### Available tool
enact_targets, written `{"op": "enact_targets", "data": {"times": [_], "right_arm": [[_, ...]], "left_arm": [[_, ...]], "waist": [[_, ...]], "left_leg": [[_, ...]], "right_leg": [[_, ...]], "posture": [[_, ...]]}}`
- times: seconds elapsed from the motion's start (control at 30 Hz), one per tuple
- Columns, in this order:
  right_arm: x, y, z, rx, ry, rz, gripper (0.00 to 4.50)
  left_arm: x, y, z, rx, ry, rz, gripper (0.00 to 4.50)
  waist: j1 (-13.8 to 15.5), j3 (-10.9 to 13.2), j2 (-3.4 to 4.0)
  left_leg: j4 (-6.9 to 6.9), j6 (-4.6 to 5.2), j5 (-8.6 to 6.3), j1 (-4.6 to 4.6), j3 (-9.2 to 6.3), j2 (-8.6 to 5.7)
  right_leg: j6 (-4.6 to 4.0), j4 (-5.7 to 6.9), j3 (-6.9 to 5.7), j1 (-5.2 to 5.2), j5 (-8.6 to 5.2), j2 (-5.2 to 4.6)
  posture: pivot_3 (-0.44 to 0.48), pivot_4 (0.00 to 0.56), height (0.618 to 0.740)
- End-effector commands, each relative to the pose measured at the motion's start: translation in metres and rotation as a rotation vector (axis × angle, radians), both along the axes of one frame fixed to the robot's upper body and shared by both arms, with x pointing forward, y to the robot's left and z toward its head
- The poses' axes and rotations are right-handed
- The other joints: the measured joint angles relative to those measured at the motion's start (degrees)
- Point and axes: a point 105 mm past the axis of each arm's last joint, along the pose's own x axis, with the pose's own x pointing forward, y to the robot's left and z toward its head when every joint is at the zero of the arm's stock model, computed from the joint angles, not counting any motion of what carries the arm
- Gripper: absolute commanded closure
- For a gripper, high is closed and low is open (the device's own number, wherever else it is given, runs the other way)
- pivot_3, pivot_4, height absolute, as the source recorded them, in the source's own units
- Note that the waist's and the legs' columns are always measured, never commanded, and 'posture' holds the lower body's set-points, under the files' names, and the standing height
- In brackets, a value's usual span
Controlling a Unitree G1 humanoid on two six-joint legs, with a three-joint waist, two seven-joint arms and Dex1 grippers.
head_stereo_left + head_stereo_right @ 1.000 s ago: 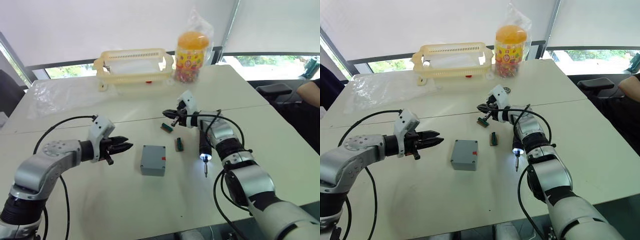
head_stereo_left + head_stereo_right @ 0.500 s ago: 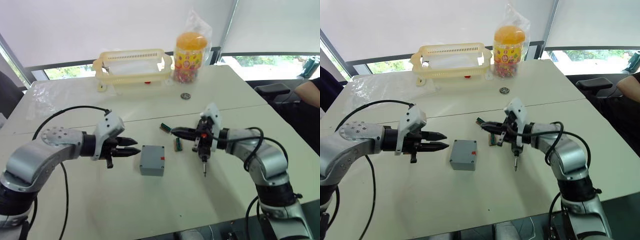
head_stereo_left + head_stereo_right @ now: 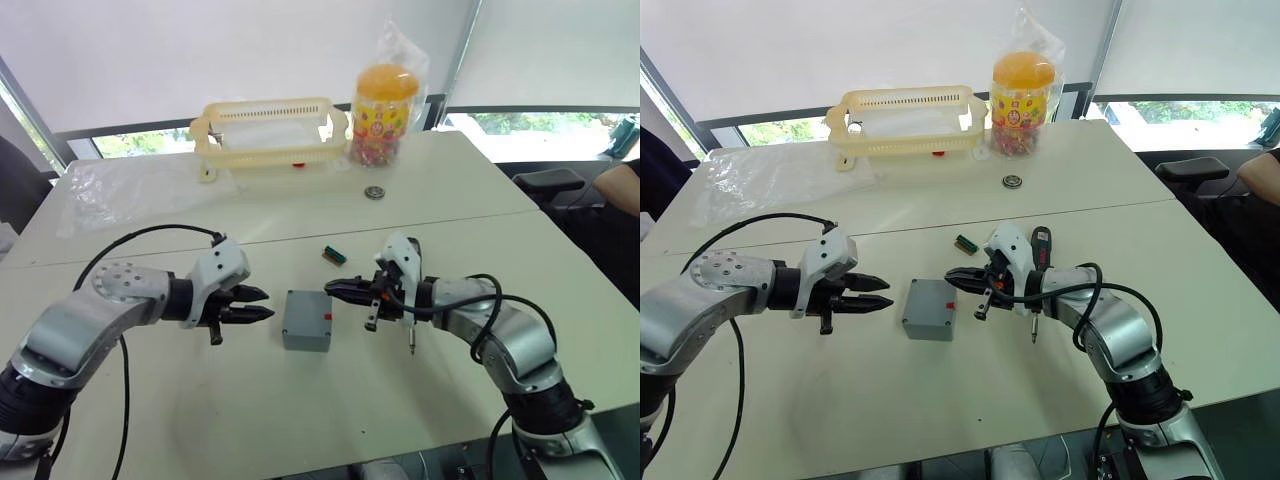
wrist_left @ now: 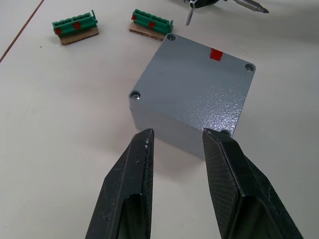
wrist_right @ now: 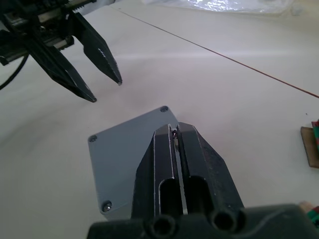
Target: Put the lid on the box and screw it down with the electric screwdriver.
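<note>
The grey box [image 3: 306,320] stands mid-table with the lid [image 4: 197,84] lying on top of it, a small red mark near one edge. My left gripper [image 3: 262,305] is open above the table just left of the box, which shows right ahead of its fingertips [image 4: 146,135]. From the right, my right gripper [image 3: 335,287] reaches over the box's right edge. It is shut on a tiny metal piece that looks like a screw [image 5: 174,132]. The dark electric screwdriver [image 3: 1040,248] lies on the table behind that wrist, its bit pointing toward me.
A green connector piece [image 3: 333,256] lies behind the box, and another [image 4: 75,27] lies close by. At the table's far side stand a yellow basket [image 3: 268,130], an orange-lidded jar [image 3: 383,110], a small metal ring [image 3: 374,192] and crumpled plastic film [image 3: 110,185].
My right gripper has come toward me from behind the box to the box's right edge. The left gripper has stayed just left of the box and its fingers are as far apart as before.
</note>
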Motion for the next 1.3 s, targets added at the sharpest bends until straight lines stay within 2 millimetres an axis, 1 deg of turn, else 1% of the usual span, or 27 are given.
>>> {"op": "enact_targets", "data": {"times": [0.03,0.7,0.83,0.97,1.0,1.07,1.13,1.2,1.3], "right_arm": [[0.002,0.0,0.002,0.007,-0.036,0.0,4.47],[0.012,0.001,-0.018,-0.017,-0.02,-0.005,4.47],[0.012,0.003,-0.017,-0.015,-0.019,-0.001,4.47],[0.014,0.002,-0.012,-0.018,-0.036,-0.004,4.47],[0.015,0.002,-0.011,-0.018,-0.04,-0.005,3.92],[0.015,0.001,-0.008,-0.017,-0.045,-0.004,3.13],[0.015,0.001,-0.002,-0.005,-0.049,-0.002,2.1],[0.01,0.001,0.012,0.033,-0.047,0.018,1.09],[0.004,-0.006,0.028,0.07,-0.04,0.027,1.09]], "left_arm": [[0.001,0.002,0.007,-0.005,-0.039,0.01,3.0],[0.002,0.005,0.007,-0.01,-0.046,0.035,3.0],[0.002,0.005,0.007,-0.01,-0.049,0.036,3.0],[0.002,0.005,0.007,-0.016,-0.05,0.036,3.0],[0.002,0.005,0.008,-0.024,-0.048,0.038,3.0],[0.002,0.004,0.008,-0.04,-0.042,0.041,3.0],[0.003,0.004,0.009,-0.051,-0.039,0.043,3.0],[0.005,0.004,0.012,-0.063,-0.04,0.043,3.0],[0.009,0.006,0.016,-0.056,-0.058,0.035,3.0]], "waist": [[0.0,0.0,0.0],[0.03,0.0,0.0],[0.04,0.0,0.0],[0.07,0.0,0.0],[0.09,0.0,0.0],[0.12,0.0,0.0],[0.14,0.0,0.0],[0.2,0.0,0.0],[0.4,0.0,0.0]], "left_leg": [[0.0,0.0,0.0,0.0,0.0,0.0],[0.0,0.0,0.0,0.0,0.0,0.0],[0.0,0.0,0.0,0.0,0.0,0.0],[0.0,0.0,0.0,0.0,0.0,0.0],[0.0,0.0,0.0,0.0,0.0,0.0],[0.0,0.0,0.0,0.0,0.0,0.0],[0.0,0.0,0.0,0.0,0.0,0.0],[0.0,0.0,0.0,0.0,0.0,0.0],[0.02,0.0,0.0,0.0,-0.01,0.0]], "right_leg": [[0.0,0.0,0.0,0.0,0.0,0.0],[0.0,0.01,0.0,0.0,0.0,0.0],[0.0,0.01,0.0,0.0,0.0,0.0],[0.0,0.01,0.0,0.0,0.0,0.0],[0.0,0.01,0.0,0.0,0.0,0.0],[0.0,0.01,0.0,0.0,0.0,0.0],[0.0,0.01,0.0,0.0,0.0,0.0],[0.0,0.01,0.0,0.0,0.0,0.0],[0.0,0.02,0.0,0.0,0.0,0.0]], "posture": [[0.0,0.15,0.74],[0.0,0.15,0.74],[0.0,0.15,0.74],[0.0,0.15,0.74],[0.0,0.15,0.74],[0.0,0.15,0.74],[0.0,0.15,0.74],[0.0,0.15,0.74],[0.0,0.15,0.74]]}}
